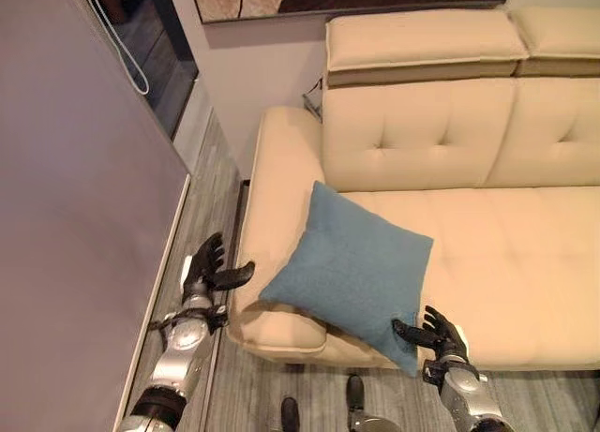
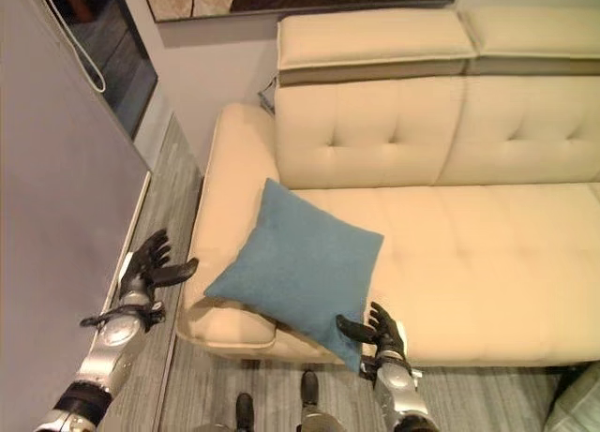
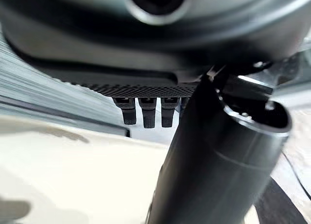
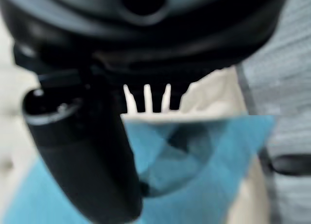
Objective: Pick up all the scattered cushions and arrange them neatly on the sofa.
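A blue square cushion (image 1: pixel 352 268) lies tilted on the left end of the cream sofa (image 1: pixel 506 245). One corner hangs over the seat's front edge and another points toward the backrest. My right hand (image 1: pixel 439 334) is at that overhanging corner with its fingers spread and straight, and its thumb reaches onto the cloth. From the right wrist, the cushion (image 4: pixel 214 185) lies just past the straight fingers. My left hand (image 1: pixel 204 273) hovers open above the floor, just outside the sofa's left armrest (image 1: pixel 277 188), touching nothing.
A grey wall panel (image 1: pixel 75 216) stands close on the left, leaving a narrow strip of wood floor (image 1: pixel 202 198) beside the armrest. The sofa seat to the right of the cushion is bare. A pale grey thing (image 2: pixel 581 404) peeks in at the lower right; I cannot tell what it is.
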Controlling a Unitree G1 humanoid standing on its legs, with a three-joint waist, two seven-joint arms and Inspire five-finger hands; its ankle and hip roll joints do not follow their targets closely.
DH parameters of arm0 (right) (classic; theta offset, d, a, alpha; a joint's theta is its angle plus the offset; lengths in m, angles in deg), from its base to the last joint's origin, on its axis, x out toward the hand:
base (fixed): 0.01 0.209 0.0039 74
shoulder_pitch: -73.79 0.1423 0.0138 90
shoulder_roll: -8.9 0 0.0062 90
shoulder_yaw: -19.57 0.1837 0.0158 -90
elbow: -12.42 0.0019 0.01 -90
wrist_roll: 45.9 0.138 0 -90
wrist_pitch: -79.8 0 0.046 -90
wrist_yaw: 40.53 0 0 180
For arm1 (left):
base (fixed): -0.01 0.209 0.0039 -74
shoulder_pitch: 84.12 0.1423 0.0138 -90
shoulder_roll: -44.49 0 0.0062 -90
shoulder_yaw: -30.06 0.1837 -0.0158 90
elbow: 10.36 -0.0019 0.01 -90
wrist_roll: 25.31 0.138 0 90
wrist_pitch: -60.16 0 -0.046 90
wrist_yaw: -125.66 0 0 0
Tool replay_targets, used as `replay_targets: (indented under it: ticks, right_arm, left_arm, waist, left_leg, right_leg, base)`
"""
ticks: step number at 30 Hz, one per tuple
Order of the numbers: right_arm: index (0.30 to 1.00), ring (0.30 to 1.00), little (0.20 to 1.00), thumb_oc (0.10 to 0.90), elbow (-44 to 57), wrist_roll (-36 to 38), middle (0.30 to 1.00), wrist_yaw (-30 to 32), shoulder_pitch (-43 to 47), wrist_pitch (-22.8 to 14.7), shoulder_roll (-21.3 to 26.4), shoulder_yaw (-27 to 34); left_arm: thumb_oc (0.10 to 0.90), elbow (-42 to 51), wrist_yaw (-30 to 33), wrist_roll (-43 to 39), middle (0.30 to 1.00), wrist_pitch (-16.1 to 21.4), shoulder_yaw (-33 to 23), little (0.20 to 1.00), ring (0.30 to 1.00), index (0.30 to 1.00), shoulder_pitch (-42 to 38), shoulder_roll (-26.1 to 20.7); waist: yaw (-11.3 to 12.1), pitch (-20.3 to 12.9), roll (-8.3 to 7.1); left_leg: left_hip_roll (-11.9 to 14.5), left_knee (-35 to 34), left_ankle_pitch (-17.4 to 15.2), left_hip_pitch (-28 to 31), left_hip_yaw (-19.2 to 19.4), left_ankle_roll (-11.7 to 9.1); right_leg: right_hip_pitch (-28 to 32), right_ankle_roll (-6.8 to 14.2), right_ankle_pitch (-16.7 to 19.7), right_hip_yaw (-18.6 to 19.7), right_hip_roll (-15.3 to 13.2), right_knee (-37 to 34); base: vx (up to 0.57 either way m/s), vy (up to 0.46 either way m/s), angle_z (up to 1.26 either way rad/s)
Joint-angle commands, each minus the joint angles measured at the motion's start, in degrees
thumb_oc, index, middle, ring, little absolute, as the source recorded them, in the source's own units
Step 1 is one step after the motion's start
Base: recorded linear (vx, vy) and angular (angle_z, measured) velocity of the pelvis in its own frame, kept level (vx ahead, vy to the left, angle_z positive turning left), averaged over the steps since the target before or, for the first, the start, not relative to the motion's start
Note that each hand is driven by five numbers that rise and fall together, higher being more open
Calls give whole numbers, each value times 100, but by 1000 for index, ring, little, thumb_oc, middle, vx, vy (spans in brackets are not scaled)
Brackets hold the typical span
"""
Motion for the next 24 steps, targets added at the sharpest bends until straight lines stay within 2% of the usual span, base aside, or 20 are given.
replay_targets:
  ticks: [1, 3, 4, 8, 12, 17, 18, 19, 20, 24]
  right_arm:
    - [900, 900, 900, 800, -35, -35, 900, 0, 705, -401, -105, -110]
    - [900, 900, 900, 800, -84, -29, 900, 7, 850, -416, -143, -215]
    - [900, 900, 900, 800, -87, -29, 900, 24, 1129, -459, -215, -476]
    - [900, 900, 900, 800, 25, -7, 900, 17, 1392, -513, -286, -785]
    - [900, 900, 900, 800, 202, 10, 900, 22, 1513, -562, -297, -955]
    - [900, 900, 900, 800, 303, 54, 900, 34, 1712, -592, -326, -1098]
    - [580, 580, 580, 587, 319, 82, 580, 23, 1744, -590, -334, -1109]
    - [300, 300, 300, 400, 337, 104, 300, 8, 1760, -596, -338, -1119]
    - [300, 300, 300, 400, 359, 156, 300, -6, 1778, -621, -350, -1113]
    - [300, 300, 300, 400, 486, 233, 300, -31, 1723, -672, -344, -1062]
  left_arm:
    - [800, 210, 133, 153, 900, 696, 21, 900, 900, 900, -1100, -344]
    - [800, 183, 160, 161, 900, 724, 135, 900, 900, 900, -1293, -323]
    - [800, 50, 213, 236, 900, 752, 400, 900, 900, 900, -1749, -391]
    - [800, -481, 230, 353, 900, 699, 777, 900, 900, 900, -2359, -440]
    - [800, -1015, 209, 385, 900, 606, 989, 900, 900, 900, -2648, -313]
    - [800, -1656, 37, 360, 900, 453, 1242, 900, 900, 900, -2664, 142]
    - [800, -1721, -21, 353, 900, 416, 1288, 900, 900, 900, -2586, 238]
    - [493, -1775, -83, 350, 439, 396, 1340, 439, 439, 439, -2531, 332]
    - [400, -1835, -162, 369, 300, 363, 1406, 300, 300, 300, -2386, 484]
    - [400, -1862, -228, 463, 300, 319, 1460, 300, 300, 300, -2198, 602]
  waist:
    - [-18, 145, -198]
    - [-15, 211, -185]
    - [-3, 321, -197]
    - [-38, 328, -263]
    - [-97, 354, -306]
    - [-171, 454, -385]
    - [-180, 466, -403]
    - [-182, 477, -419]
    - [-178, 505, -434]
    - [-191, 480, -464]
  left_leg:
    - [-330, 12, -324, -252, -200, 37]
    - [-329, 12, -266, -389, -194, 39]
    - [-337, 162, -169, -856, -189, 37]
    - [-352, 469, -111, -1533, -198, 18]
    - [-356, 604, -83, -1833, -199, 5]
    - [-354, 706, -64, -2032, -160, -5]
    - [-360, 716, -69, -2049, -153, -3]
    - [-359, 718, -73, -2057, -137, -3]
    - [-344, 751, -117, -2027, -118, 1]
    - [-351, 740, -133, -1995, -95, 8]
  right_leg:
    - [0, 356, -299, 204, -59, 73]
    - [-150, 350, -259, 221, -54, 73]
    - [-528, 330, -133, 274, -49, 85]
    - [-1026, 305, -10, 258, -104, 168]
    - [-1284, 294, 33, 245, -141, 232]
    - [-1475, 280, 78, 270, -156, 277]
    - [-1490, 280, 91, 284, -153, 271]
    - [-1492, 277, 100, 298, -149, 263]
    - [-1464, 275, 99, 337, -129, 249]
    - [-1437, 273, 105, 361, -133, 227]
  base:
    - [-130, -14, -1]
    - [-178, -22, 0]
    - [-209, -41, -2]
    - [-128, -36, 0]
    - [-52, -14, -4]
    - [-24, -1, -5]
    - [0, -1, -4]
    - [9, 2, -10]
    - [14, -4, -10]
    - [18, -5, -7]
